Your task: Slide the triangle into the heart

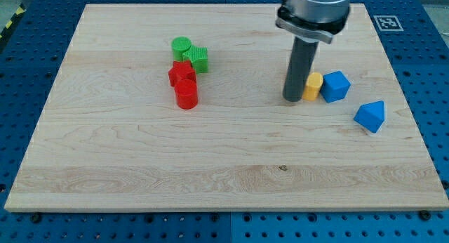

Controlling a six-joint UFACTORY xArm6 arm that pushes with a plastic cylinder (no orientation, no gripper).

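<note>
The blue triangle (370, 116) lies near the board's right edge. The small yellow block (313, 86), seemingly the heart, sits up and to the left of it, touching a blue cube (335, 86) on its right. My tip (292, 99) rests on the board just left of the yellow block, touching or nearly touching it, and the rod hides the block's left edge. The triangle is apart from the cube and well to the right of my tip.
A green circle (181, 47) and a green star (198, 59) cluster left of centre, with a red star (181, 74) and a red cylinder (186, 95) just below them. The wooden board (210, 166) lies on a blue perforated table.
</note>
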